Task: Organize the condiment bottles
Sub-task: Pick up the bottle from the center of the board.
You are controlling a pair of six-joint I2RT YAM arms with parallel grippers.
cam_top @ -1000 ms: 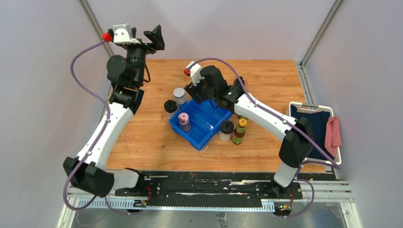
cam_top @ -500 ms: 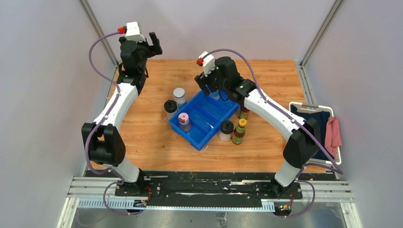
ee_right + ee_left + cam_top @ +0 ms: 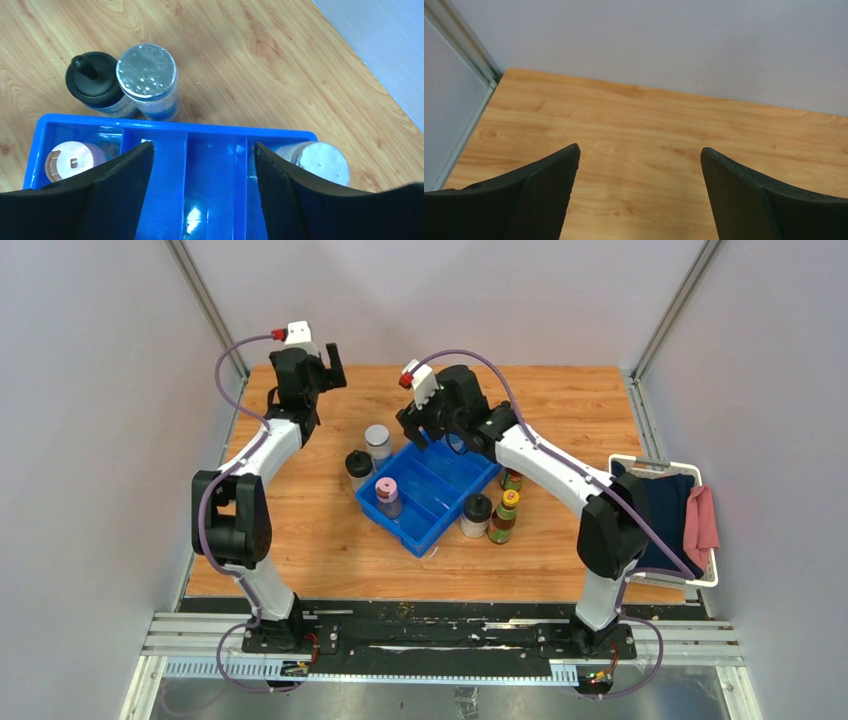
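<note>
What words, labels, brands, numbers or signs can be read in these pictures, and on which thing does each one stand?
No text can be read in any view.
Dark bottles: labels too small to read.
Pink-lid jar: small mark on the lid, too blurred to read.
Grey-lid jar: blue band, no letters legible.

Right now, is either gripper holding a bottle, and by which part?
Nothing is held. The left gripper is open over the table; the right gripper is open above the blue tray, with nothing between its jaws.
</note>
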